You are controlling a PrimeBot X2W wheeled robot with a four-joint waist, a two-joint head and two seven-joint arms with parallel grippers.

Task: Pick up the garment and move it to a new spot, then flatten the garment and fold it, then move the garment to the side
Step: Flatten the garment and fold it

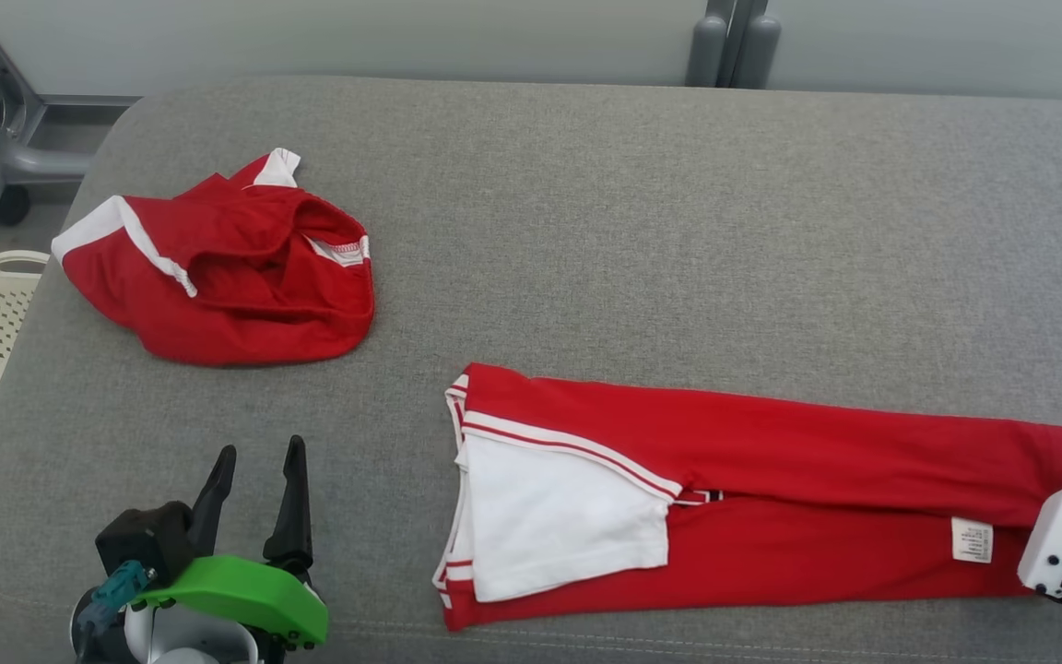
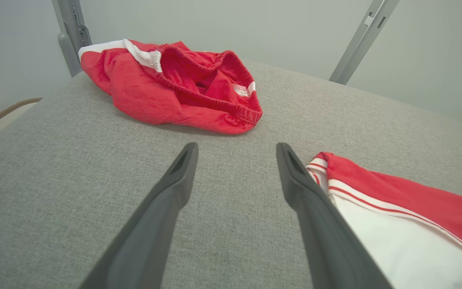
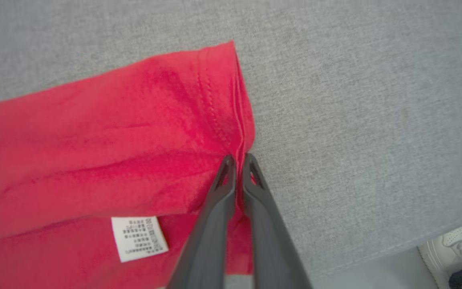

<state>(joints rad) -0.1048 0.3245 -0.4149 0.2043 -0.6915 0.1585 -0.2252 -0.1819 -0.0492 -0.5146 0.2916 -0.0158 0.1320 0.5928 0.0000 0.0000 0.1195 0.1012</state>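
Head view: the folded red garment (image 1: 771, 461) lies along the near edge of the grey table (image 1: 632, 231), its hem toward the right corner, with bare surface behind it. Left wrist view: the left gripper (image 2: 237, 146) is spread wide over bare table, crumpled red shorts (image 2: 175, 92) beyond it. Right wrist view: the right gripper (image 3: 239, 157) pinches the garment's hem edge, with open table to its right.

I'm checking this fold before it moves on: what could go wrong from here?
The right gripper has its jaws shut on just the hem edge of the red garment; it may slip or lift one layer. The left gripper is open, off the cloth, so the far end may drag and unfold.
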